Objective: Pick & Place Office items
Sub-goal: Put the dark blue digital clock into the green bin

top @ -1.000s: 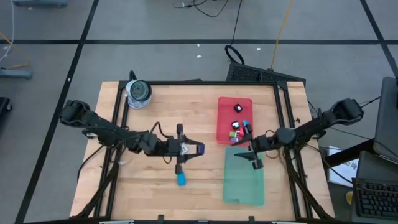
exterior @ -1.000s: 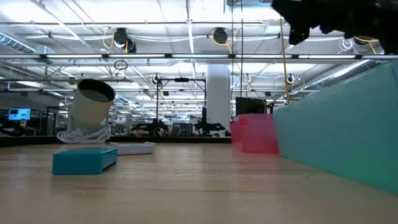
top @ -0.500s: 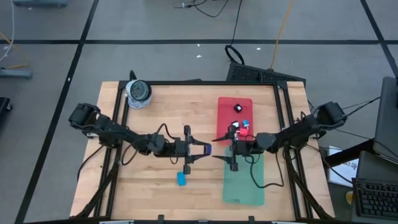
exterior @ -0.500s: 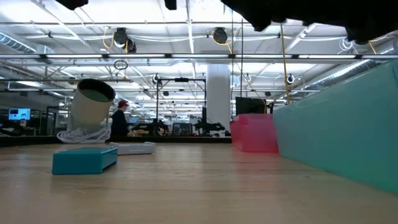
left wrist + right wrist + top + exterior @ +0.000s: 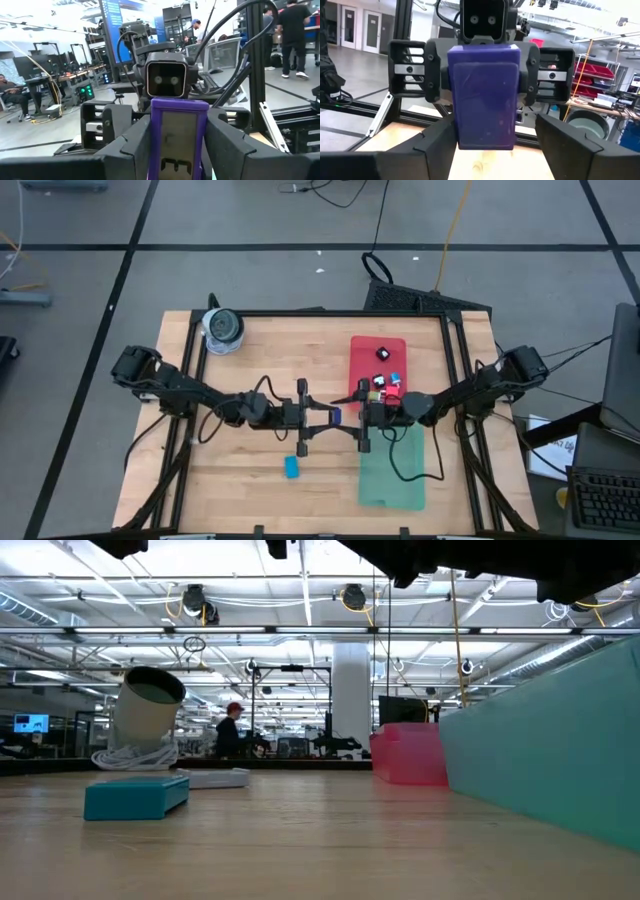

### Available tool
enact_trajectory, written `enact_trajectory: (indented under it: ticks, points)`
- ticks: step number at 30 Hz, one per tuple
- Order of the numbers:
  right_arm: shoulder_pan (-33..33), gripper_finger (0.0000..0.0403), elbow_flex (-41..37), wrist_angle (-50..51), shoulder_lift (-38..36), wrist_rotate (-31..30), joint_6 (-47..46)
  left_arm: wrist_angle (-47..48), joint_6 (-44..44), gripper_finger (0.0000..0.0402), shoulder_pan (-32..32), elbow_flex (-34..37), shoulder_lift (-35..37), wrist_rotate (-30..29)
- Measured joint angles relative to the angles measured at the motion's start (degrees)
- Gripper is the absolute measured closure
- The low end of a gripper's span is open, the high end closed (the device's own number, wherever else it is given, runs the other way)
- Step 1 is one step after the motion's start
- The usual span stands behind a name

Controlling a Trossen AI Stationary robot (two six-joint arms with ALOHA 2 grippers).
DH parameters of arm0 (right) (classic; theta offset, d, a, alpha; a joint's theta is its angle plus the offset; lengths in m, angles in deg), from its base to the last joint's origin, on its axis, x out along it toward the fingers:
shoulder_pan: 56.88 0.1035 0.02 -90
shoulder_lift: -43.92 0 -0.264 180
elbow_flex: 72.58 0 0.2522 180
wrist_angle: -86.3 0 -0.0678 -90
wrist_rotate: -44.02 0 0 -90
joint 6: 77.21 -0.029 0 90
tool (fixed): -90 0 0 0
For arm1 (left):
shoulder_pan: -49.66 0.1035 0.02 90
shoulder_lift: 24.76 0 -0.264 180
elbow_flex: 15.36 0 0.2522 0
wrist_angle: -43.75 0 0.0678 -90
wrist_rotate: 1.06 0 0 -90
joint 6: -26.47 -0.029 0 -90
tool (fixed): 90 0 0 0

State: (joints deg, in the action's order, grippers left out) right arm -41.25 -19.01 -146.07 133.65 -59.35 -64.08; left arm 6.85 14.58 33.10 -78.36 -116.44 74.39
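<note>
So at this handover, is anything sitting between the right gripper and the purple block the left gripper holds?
Nothing visible. The left gripper holds the purple block above the table, and the right gripper faces it with fingers spread on either side of it.

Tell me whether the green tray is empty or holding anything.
Empty, where visible: the green tray shows only bare floor in the high view; the right arm hides its far end.
</note>
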Motion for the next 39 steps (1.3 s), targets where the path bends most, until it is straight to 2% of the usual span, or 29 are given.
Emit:
enact_trajectory:
  ticks: [5,12,17,23,31,35,39]
  points:
    - [0.0,0.0183,0.0,0.03,0.01,0.09,-0.01,0.15,0.05,0.0249,0.04,0.0,0.0,0.14]
    - [0.03,0.0255,-0.02,0.58,0.01,0.4,-0.45,0.42,0.66,0.0248,0.09,0.0,0.0,-0.06]
    - [-0.04,0.0255,-0.07,1.1,0.01,2.75,-0.46,1.48,2.13,0.0218,0.02,-0.02,0.02,-0.92]
    - [-0.04,0.0255,-0.07,1.3,0.01,2.78,-0.45,2.71,3.4,0.02,0.0,-0.04,0.02,-0.71]
    - [-0.02,0.0255,-0.55,2.38,-0.54,2.47,-0.25,7.11,6.45,0.0204,-0.46,-0.07,1.92,-0.95]
    - [0.11,0.0255,-2.49,2.13,-2.34,-0.43,-0.03,14.29,6.05,0.0216,-0.98,-0.05,7.32,-0.96]
    - [0.09,0.0255,-5.6,2.21,-6.23,-3.14,-0.01,27.16,6.36,0.0226,-0.99,-0.07,15.24,-0.91]
